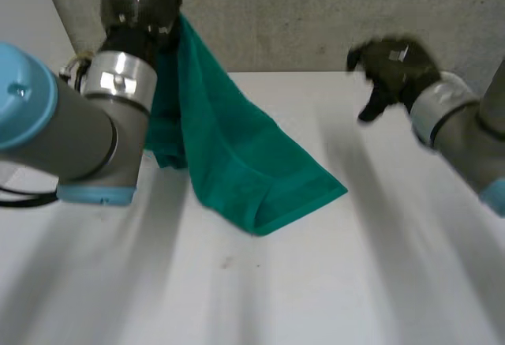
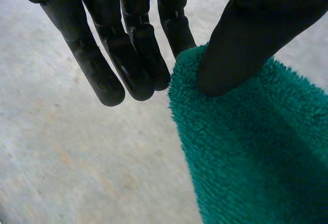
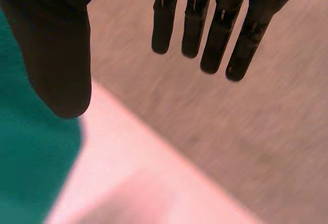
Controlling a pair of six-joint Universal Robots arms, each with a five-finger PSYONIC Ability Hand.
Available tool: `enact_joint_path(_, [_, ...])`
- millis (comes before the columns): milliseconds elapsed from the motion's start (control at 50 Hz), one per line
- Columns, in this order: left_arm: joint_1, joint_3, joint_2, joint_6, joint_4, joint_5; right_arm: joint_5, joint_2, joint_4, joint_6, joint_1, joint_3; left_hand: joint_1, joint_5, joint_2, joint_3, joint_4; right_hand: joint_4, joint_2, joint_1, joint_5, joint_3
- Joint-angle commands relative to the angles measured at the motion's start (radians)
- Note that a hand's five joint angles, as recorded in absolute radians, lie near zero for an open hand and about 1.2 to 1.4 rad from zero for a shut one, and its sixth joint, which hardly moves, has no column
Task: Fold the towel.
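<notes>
A white table [image 1: 379, 266] spreads over the lower frame, streaked with soft shadows. Behind it, a rough grey wall [image 1: 316, 13] runs across the top.

No text, label, brand, number or sign legible on anything in view. Pale patch [image 1: 400, 53] on the back of my right hand [image 1: 390, 73]: too blurred to read.
</notes>
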Motion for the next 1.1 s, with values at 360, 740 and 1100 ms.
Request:
enact_joint_path(360, [-0.057,-0.245,0.332,0.007,-0.058,0.003,-0.229,0.314,0.066,0.623,0.157,-0.092,0.245,0.261,0.197,0.200,0.201,-0.175,-0.175,-0.100,-0.182,-0.169])
enact_joint_path(740, [-0.071,-0.247,0.325,0.007,-0.052,0.006,-0.153,0.498,0.048,0.671,0.263,-0.255,0.245,0.261,0.197,0.200,0.201,0.825,0.826,0.900,0.818,0.831])
enact_joint_path(1100, [0.022,-0.359,0.206,0.007,-0.099,0.004,-0.067,-0.062,0.250,-0.150,0.008,0.033,0.245,0.261,0.197,0.200,0.201,0.825,0.826,0.900,0.818,0.831])
